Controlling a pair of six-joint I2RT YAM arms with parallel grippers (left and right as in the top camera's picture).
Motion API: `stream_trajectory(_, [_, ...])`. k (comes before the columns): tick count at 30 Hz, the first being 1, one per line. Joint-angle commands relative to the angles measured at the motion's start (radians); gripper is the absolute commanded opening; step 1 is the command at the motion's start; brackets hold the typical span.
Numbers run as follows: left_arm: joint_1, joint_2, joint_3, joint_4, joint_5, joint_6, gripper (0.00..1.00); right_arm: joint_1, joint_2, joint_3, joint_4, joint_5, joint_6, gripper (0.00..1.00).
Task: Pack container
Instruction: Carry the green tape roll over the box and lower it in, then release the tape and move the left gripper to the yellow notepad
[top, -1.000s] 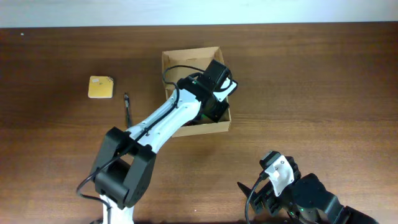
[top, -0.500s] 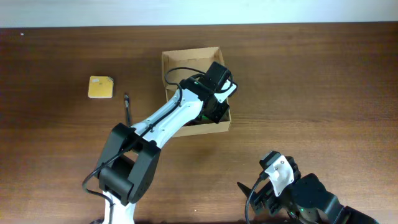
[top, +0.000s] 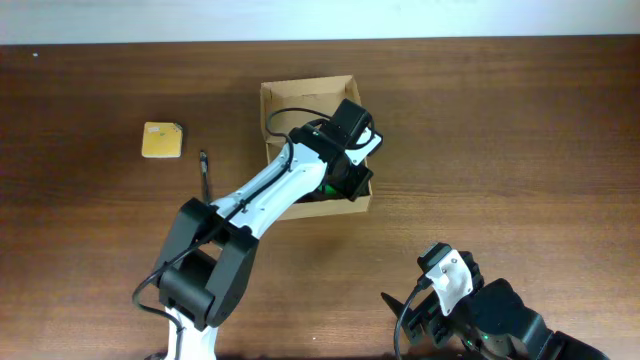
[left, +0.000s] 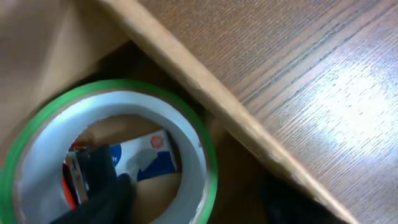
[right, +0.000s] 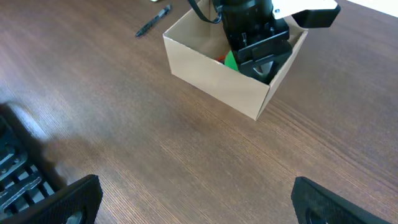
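Note:
The container (top: 305, 86) is a tan cardboard box standing open at the table's middle, also seen in the right wrist view (right: 217, 81). My left gripper (top: 345, 180) reaches down into its near right corner. In the left wrist view a green-edged tape roll (left: 43, 134) lies in the box beside the wall (left: 205, 93). The left gripper (left: 196, 194) is open: one finger is inside the roll's hole, the other outside, apart from the roll. A blue-and-white packet (left: 146, 155) shows through the hole. My right gripper (right: 199, 205) is open over bare wood.
A yellow square pad (top: 161, 140) and a black pen (top: 205, 175) lie left of the box. The right arm (top: 470, 310) sits at the table's front right edge.
The left gripper's jaws have spread apart inside the box, letting go of the tape roll. The arm shifted only slightly. The right arm has not moved.

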Motion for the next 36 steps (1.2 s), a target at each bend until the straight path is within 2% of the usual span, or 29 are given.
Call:
stream_trajectory(1, [-0.007, 0.005, 0.023, 0.001, 0.011, 0.006, 0.74, -0.002, -0.002, -0.004, 0.003, 0.012, 0.008, 0.99])
stream_trajectory(6, [-0.006, -0.003, 0.047, -0.008, 0.007, 0.006, 0.82, -0.002, -0.002, -0.004, 0.003, 0.012, 0.008, 0.99])
stream_trajectory(15, [-0.004, -0.071, 0.113, -0.023, -0.119, 0.007, 0.84, -0.002, -0.002, -0.004, 0.003, 0.012, 0.008, 0.99])
stream_trajectory(20, [0.005, -0.111, 0.119, -0.093, -0.137, 0.007, 0.85, -0.002, -0.002, -0.004, 0.003, 0.012, 0.008, 0.99])
stream_trajectory(23, [0.026, -0.15, 0.119, -0.161, -0.212, 0.002, 0.87, -0.002, -0.002, -0.004, 0.003, 0.012, 0.008, 0.99])
stream_trajectory(24, [0.037, -0.164, 0.119, -0.178, -0.254, -0.011, 0.92, -0.002, -0.002, -0.004, 0.003, 0.012, 0.008, 0.99])
stream_trajectory(28, [0.123, -0.222, 0.119, -0.23, -0.378, -0.021, 0.96, -0.002, -0.002, -0.004, 0.003, 0.012, 0.008, 0.99])
stream_trajectory(31, [0.243, -0.248, 0.119, -0.26, -0.377, -0.057, 1.0, -0.002, -0.002, -0.004, 0.003, 0.012, 0.008, 0.99])
stream_trajectory(36, [0.436, -0.247, 0.119, -0.27, -0.298, -0.053, 1.0, -0.002, -0.002, -0.004, 0.003, 0.012, 0.008, 0.99])
